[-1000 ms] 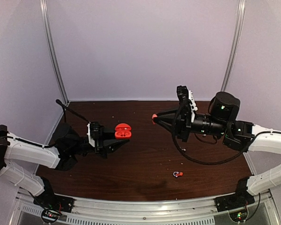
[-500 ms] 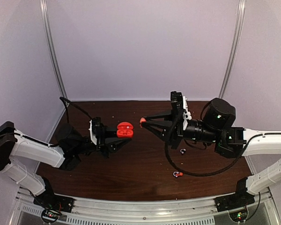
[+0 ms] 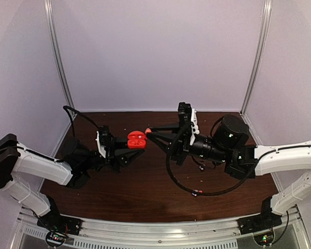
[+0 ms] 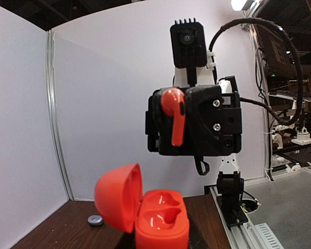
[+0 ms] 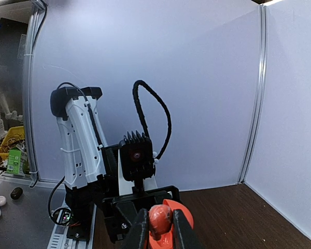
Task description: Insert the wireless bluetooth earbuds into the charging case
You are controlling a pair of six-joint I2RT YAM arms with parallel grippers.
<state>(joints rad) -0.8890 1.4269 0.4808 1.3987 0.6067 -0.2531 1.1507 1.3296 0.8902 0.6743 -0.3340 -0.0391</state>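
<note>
My left gripper [image 3: 135, 145] is shut on the base of a red charging case [image 3: 136, 139] and holds it above the table with the lid open. In the left wrist view the case [image 4: 161, 220] shows two empty sockets, its lid [image 4: 115, 196] swung to the left. My right gripper [image 3: 149, 131] is shut on a red earbud [image 3: 148, 130], just right of the case and close to it. In the left wrist view that earbud [image 4: 173, 115] hangs stem down above the case. In the right wrist view my fingers [image 5: 140, 231] pinch the earbud [image 5: 160, 219] in front of the case [image 5: 182, 213].
Another small red earbud [image 3: 196, 193] lies on the brown table near the front right, beside the right arm's black cable loop [image 3: 173, 179]. A small grey disc [image 4: 96, 220] lies on the table right of the middle, under the right arm. White walls enclose the back and sides.
My right gripper has moved left with the red earbud, from well apart to just beside the open case. My left gripper has held the case nearly in place, a little higher.
</note>
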